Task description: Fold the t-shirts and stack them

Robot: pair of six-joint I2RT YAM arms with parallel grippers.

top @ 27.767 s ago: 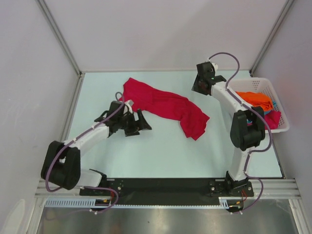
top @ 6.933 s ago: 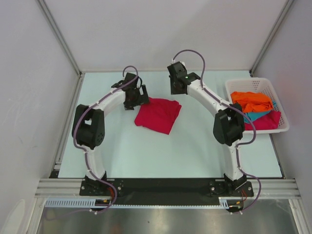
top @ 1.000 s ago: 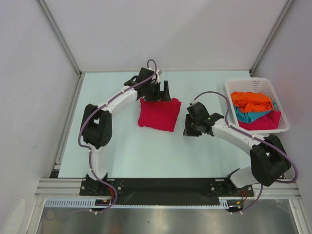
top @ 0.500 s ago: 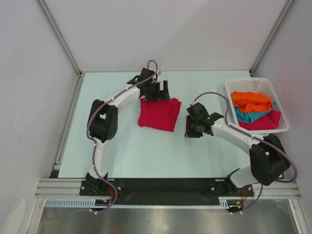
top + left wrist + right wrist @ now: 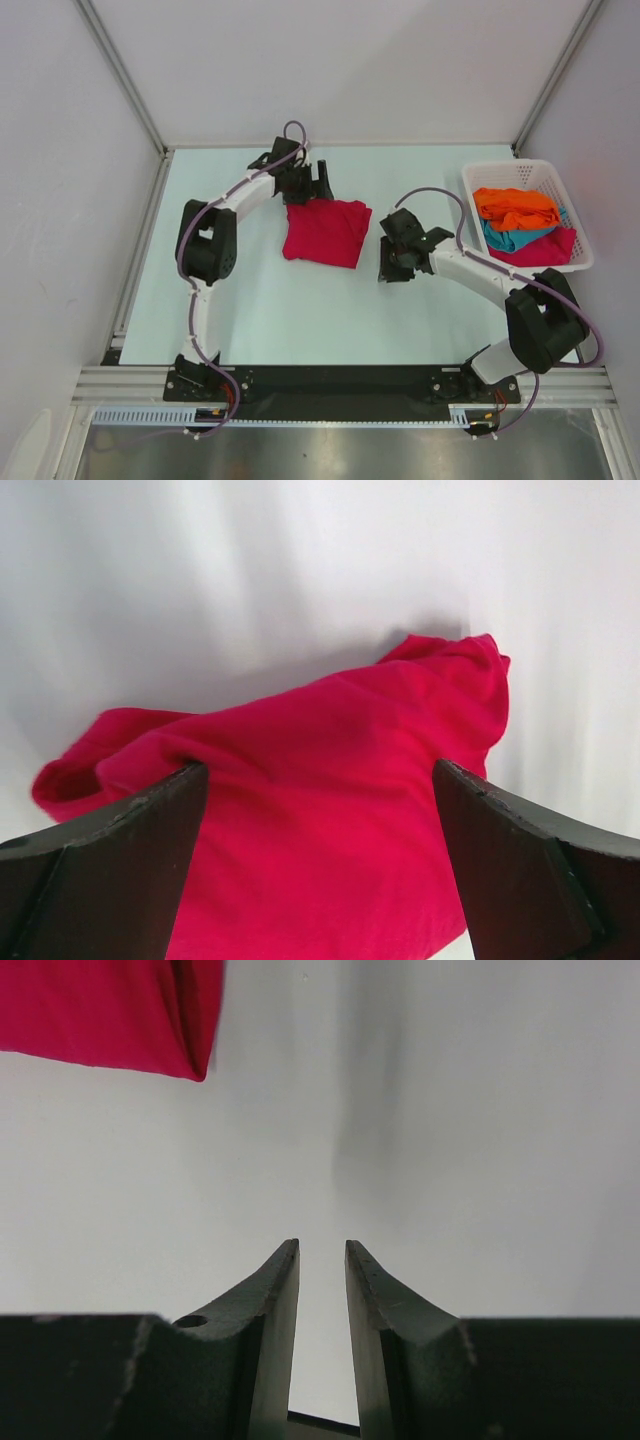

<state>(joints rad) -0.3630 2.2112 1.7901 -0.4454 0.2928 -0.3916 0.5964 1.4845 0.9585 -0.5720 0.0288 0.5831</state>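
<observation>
Figure: crimson t-shirt (image 5: 325,232) lies folded mid-tabletop (image 5: 260,310); first fold complete.
Left pincer (image 5: 310,192), spread wide, has drawn back from its far edge; right pincer (image 5: 393,270), narrowly parted and empty, sits beside it; orange t-shirt (image 5: 515,207) in basket (image 5: 520,168) comes next.

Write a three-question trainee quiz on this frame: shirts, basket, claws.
1. True or false: the left claw is clamped shut on the crimson t-shirt folded on the table.
2. Which shirt lies uppermost, at the far end of the white basket? A) teal t-shirt B) orange t-shirt C) crimson t-shirt
3. What is between the fingers of the right claw?

Key:
1. False. Its jaws stand wide open at the shirt's far edge.
2. B.
3. Nothing. There is a narrow gap with bare table beyond it, and the shirt's corner lies off to one side.
</observation>
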